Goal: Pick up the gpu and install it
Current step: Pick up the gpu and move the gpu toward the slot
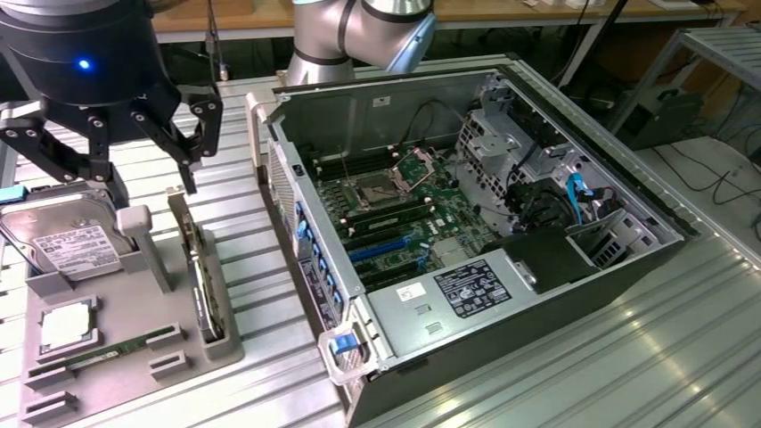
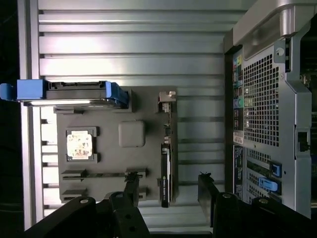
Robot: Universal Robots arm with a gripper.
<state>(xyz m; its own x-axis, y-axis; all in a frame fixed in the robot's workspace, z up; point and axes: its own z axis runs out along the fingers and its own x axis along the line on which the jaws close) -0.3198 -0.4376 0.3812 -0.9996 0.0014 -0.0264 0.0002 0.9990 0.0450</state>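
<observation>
Fingers (image 1: 192, 159) spread wide, the gripper (image 1: 149, 176) hovers over the gpu (image 1: 202, 285), apparently slotted edge-up for pinching, case (image 1: 535, 357) at its exterior-view 3 o'clock.

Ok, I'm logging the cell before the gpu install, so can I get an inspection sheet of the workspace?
Surface: ribbed metal table.
Job's things: gpu stands on edge in grey tray; open computer case beside it.
Clutter: hard drive, CPU, RAM stick on tray.
Claw: open, hovering above the gpu.
Cables: black and blue leads inside the case.
Surroundings: wooden desk, metal rack behind.
</observation>
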